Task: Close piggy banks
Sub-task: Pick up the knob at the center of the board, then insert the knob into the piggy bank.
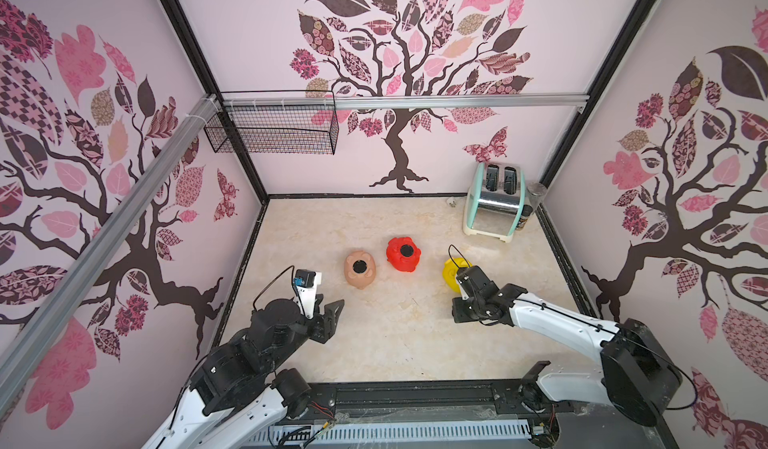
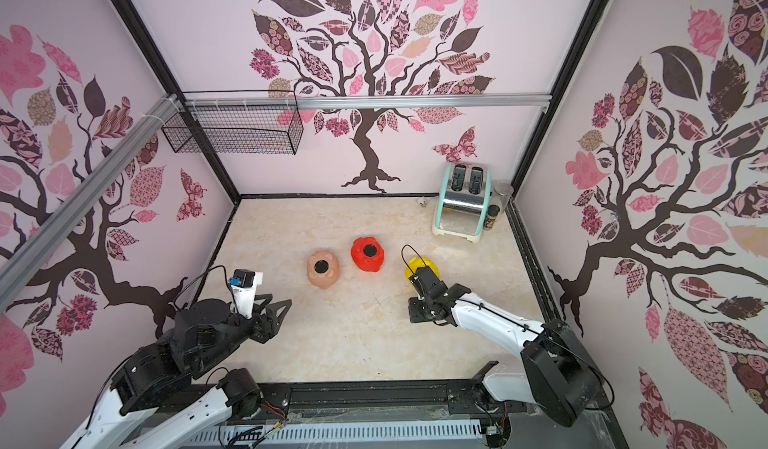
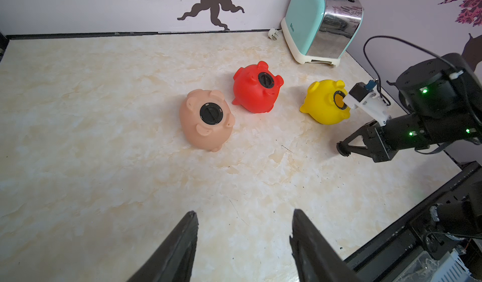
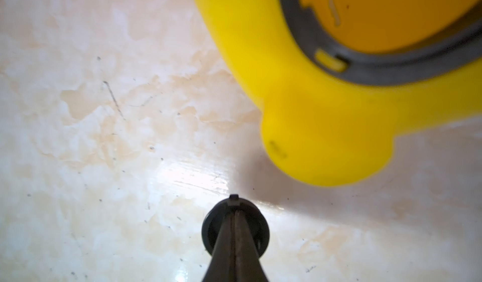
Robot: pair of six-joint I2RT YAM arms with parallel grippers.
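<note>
Now right end effector [image 4: 236, 211] pinches plug [image 4: 210, 230] near yellow pig [image 4: 307, 106].

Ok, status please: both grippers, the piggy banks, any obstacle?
Left gripper open, empty. Right gripper shut on black plug, beside yellow pig, hole open. Peach pig and red pig plugged. Nothing in the way.

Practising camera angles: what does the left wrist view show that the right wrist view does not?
Left wrist only: the peach-pink plastic piggy bank and red plastic piggy bank, both plugged, and a mint toaster. Right wrist only: the yellow tab on the hole's grey rim. Both: the open yellow plastic piggy bank and the right end effector shut on a black round plug.
</note>
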